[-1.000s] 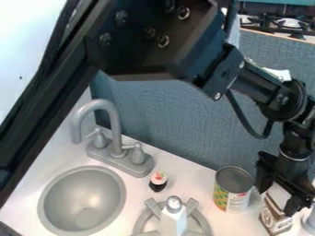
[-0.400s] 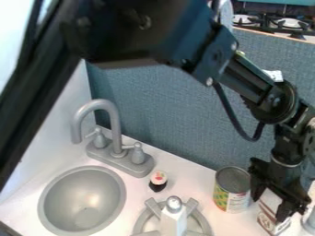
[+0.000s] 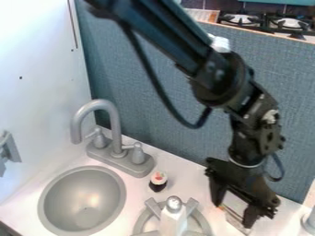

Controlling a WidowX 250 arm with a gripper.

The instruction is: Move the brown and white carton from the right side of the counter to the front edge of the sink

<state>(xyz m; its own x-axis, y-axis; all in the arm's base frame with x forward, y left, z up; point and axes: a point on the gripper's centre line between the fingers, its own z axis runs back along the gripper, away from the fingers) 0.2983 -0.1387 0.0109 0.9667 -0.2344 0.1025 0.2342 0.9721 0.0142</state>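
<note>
The gripper's (image 3: 232, 214) two fingers stand partly apart, with one pale carton (image 3: 236, 222) clasped between them, low at the view's right; any print on it is too small to make out. Just beyond the fingers, toward the view's right edge, is one pale grey item (image 3: 310, 222), partly cut off. On the fingers' other side stands one white, silver-topped bottle-like object (image 3: 173, 220) over one grey pronged ring (image 3: 142, 223). Up and left from there sits one sushi-like piece (image 3: 158, 181), pale above and black below. Farther left are one grey faucet (image 3: 109, 110) with two handles and one round sink (image 3: 82, 200). Far above the fingers, two burners (image 3: 287, 23) show beyond one blue panel (image 3: 148, 106).
</note>
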